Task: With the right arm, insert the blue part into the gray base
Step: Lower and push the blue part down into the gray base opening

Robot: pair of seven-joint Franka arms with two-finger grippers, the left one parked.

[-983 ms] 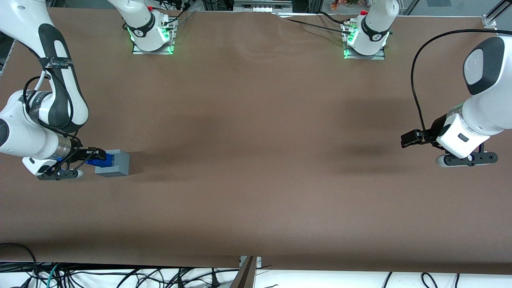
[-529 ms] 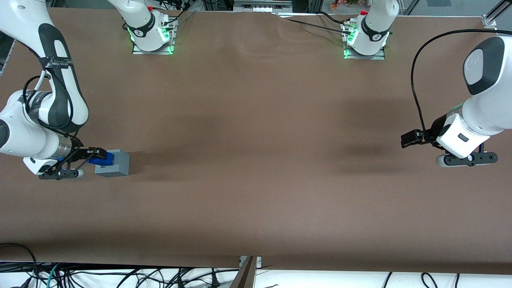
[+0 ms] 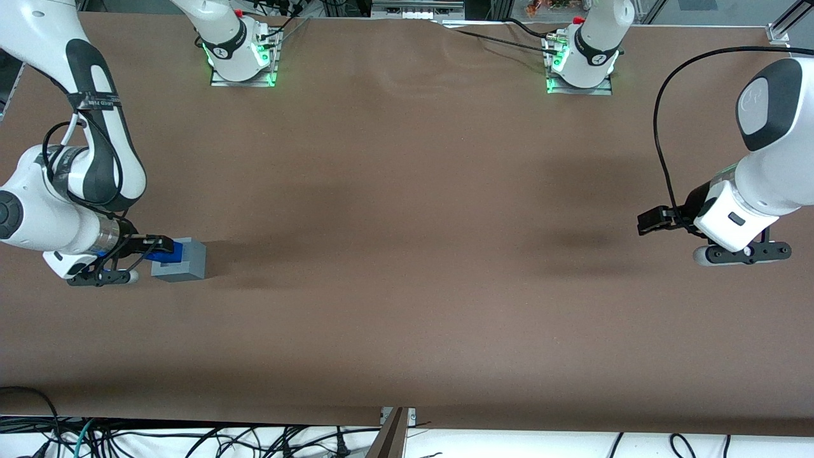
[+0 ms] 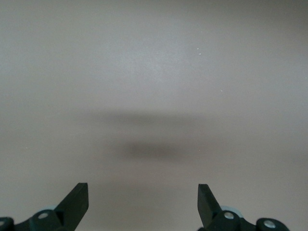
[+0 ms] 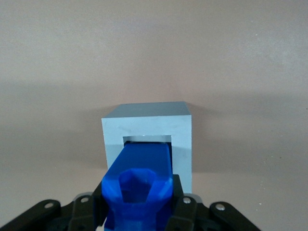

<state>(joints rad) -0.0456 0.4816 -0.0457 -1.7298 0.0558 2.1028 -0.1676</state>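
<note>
The gripper clamps the blue part, its tip just entering the socket of the gray base at the working arm's end of the table. It needs a straight, square, gentle push to avoid jamming.

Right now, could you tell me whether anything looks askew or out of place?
Nothing stands out. The claw is shut on the blue part, whose tip sits squarely at the gray base socket, on the brown table.

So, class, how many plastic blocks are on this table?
2: a light-gray plastic cube at the working arm's end, and a small bright-blue plastic block held by the claw at its socket.
</note>
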